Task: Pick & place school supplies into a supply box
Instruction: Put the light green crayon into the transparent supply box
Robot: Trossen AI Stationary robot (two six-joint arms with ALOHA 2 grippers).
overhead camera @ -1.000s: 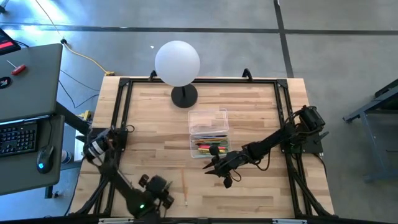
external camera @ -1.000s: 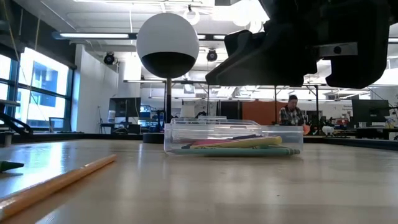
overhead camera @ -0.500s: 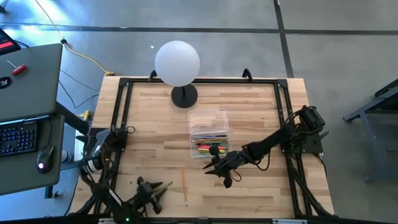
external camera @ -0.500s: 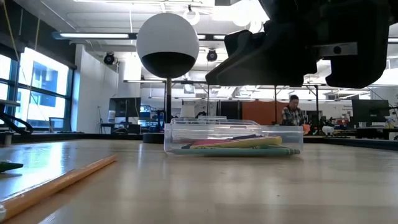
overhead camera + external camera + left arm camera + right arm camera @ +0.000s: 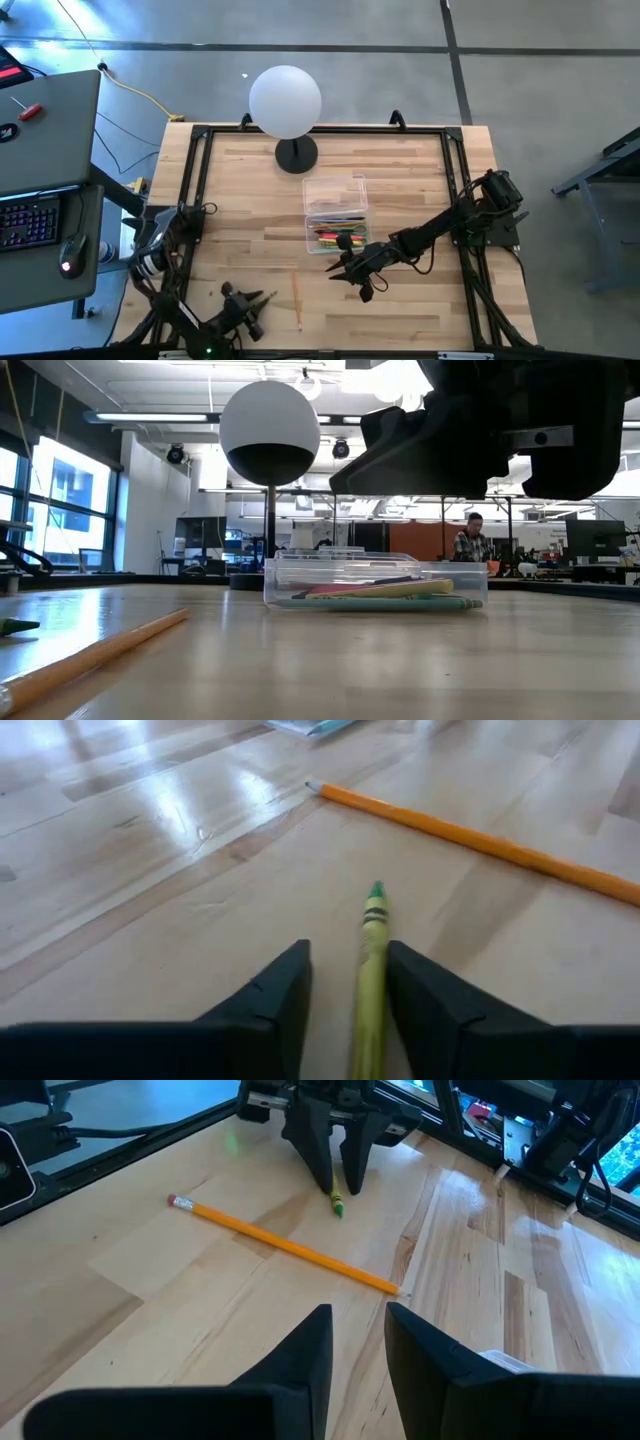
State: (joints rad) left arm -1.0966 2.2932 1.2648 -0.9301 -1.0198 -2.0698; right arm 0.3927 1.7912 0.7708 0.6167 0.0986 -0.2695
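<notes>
My overhead camera looks straight down on the whole table (image 5: 250,200). My low one sits at table height, facing level across it into the room. Each wrist camera looks close along the wood; both share the orange pencil (image 5: 480,840) with the low view.

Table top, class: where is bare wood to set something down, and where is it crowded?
Free: between the lamp base and the table's left rail. Crowded: around the supply box, right gripper, pencil, left gripper.
</notes>
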